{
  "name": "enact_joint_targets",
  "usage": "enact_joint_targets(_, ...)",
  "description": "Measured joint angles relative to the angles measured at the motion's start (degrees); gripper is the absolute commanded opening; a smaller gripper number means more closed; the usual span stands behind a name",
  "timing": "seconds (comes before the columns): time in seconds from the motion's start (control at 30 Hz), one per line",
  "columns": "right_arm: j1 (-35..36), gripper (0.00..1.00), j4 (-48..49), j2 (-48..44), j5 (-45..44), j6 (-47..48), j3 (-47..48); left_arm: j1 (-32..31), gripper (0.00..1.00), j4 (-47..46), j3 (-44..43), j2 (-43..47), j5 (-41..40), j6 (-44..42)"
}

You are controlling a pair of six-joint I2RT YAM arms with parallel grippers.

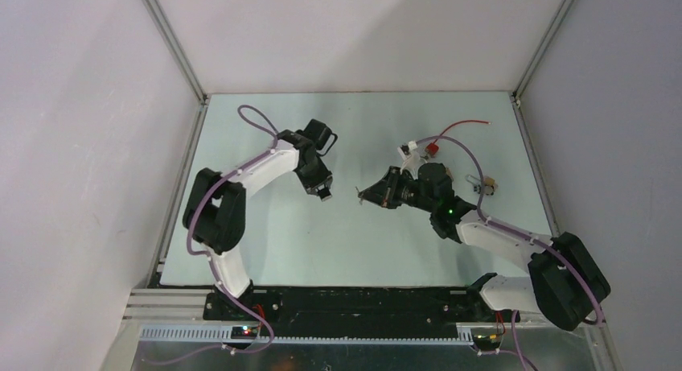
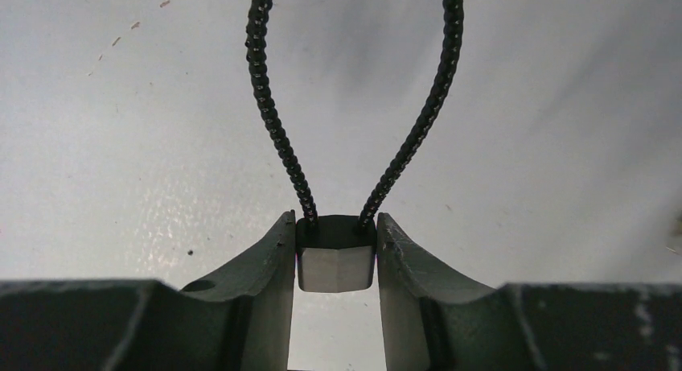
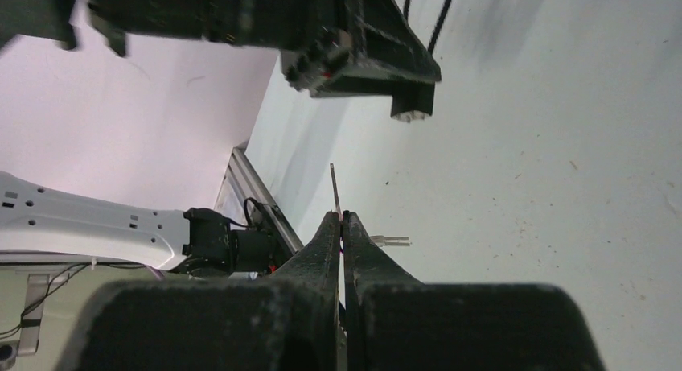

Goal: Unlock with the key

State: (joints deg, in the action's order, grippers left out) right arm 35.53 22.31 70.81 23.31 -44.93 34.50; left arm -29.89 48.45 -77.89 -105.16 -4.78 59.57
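My left gripper [image 2: 336,254] is shut on a small padlock [image 2: 335,262] with a silvery body and a black braided cable shackle [image 2: 277,129] looping away from it. In the top view the left gripper [image 1: 323,192] holds the padlock [image 1: 325,194] above the table's middle. My right gripper [image 3: 343,218] is shut on a thin metal key [image 3: 334,190], whose blade sticks out past the fingertips toward the left gripper. In the top view the right gripper [image 1: 366,196] holds the key [image 1: 359,195] a short gap to the right of the padlock.
A red wire with a red and white connector [image 1: 430,148] lies at the back right. A small metal item [image 1: 481,186] lies right of the right wrist. Another key part [image 3: 390,241] hangs beside the right fingers. Grey walls close in the table.
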Motion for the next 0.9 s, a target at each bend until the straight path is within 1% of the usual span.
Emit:
enact_joint_targets(0.27,3.63,0.00,2.51,5.11,-0.46,0.22,2.82,0.00,0.16,0.22,-3.52,8.24,0.00,-0.02)
enact_joint_targets(0.53,6.10,0.00,4.11,9.33,-1.60,0.20,7.91,0.02,0.18,0.46,-3.63,16.87,0.48,-0.07)
enact_joint_targets(0.67,6.91,0.00,4.44,11.56,-2.05,0.17,10.16,0.02,0.17,0.59,-3.63,18.99,1.01,-0.07)
enact_joint_targets(0.9,7.28,0.00,5.46,14.19,-2.05,-0.07,11.32,0.02,0.17,0.85,-3.50,19.85,0.98,-0.07)
